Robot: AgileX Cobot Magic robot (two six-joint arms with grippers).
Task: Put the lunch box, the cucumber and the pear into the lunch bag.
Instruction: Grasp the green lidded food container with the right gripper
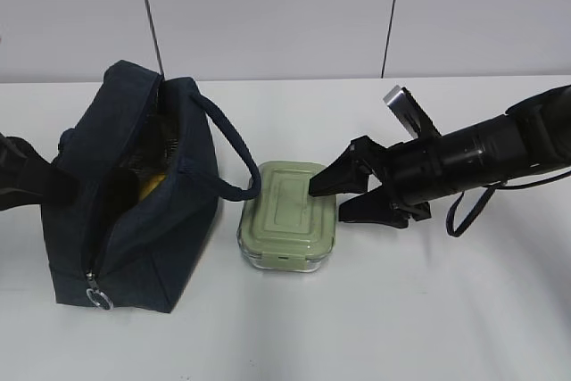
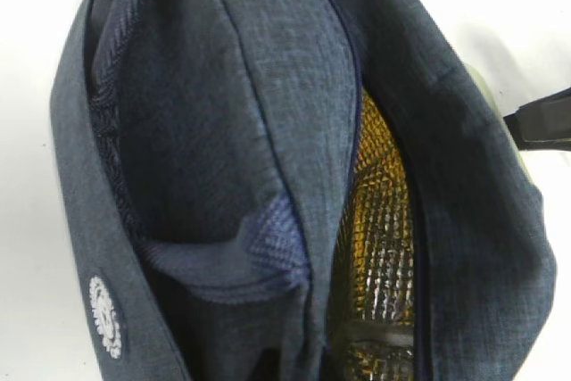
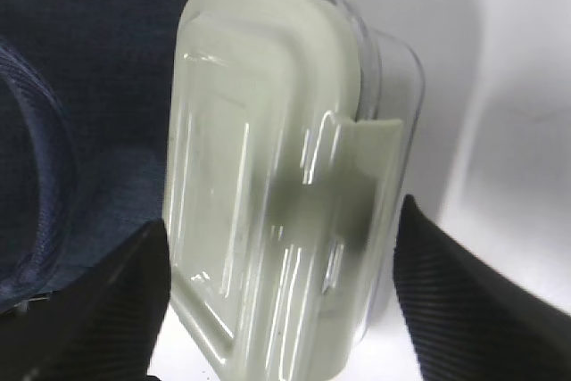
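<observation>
A: Exterior view check. State the condition of the right hand (image 1: pixel 343 194).

B: Its jaws are spread wide and grip nothing. One finger (image 1: pixel 335 178) lies over the near edge of the box (image 1: pixel 287 213) lid; the other sits lower, just beside the box wall on the arm's side. Contact with the lid cannot be confirmed.

A: Right wrist view?

B: The box (image 3: pixel 277 220) fills the space ahead of the hand, lid facing the camera. One dark finger (image 3: pixel 477 296) shows at either lower corner, clear of the box sides. A clip tab on the lid is visible on the side toward that finger.

A: Location of the box relative to the bag?

B: It rests on the tabletop (image 1: pixel 401 327) directly ahead of the right hand, and the bag (image 1: pixel 134 194) stands just beyond it. The bag's handle (image 1: pixel 234 153) loops down to the far edge of the lid.

A: Left hand status.

B: Shut. Its dark fingers show at the frame edge, against the outer side of the bag. Whether it holds fabric cannot be told.

A: Left wrist view?

B: The bag (image 2: pixel 223 131) lies immediately below, zipper open, foil lining (image 2: pixel 379 211) exposed with a yellow tint.

A: Bag contents?

B: A yellow patch shows through the opening in the exterior view. It cannot be identified. No cucumber can be made out.

A: Zip pull?

B: The ring (image 1: pixel 98 299) hangs at the bag's near lower corner.
</observation>
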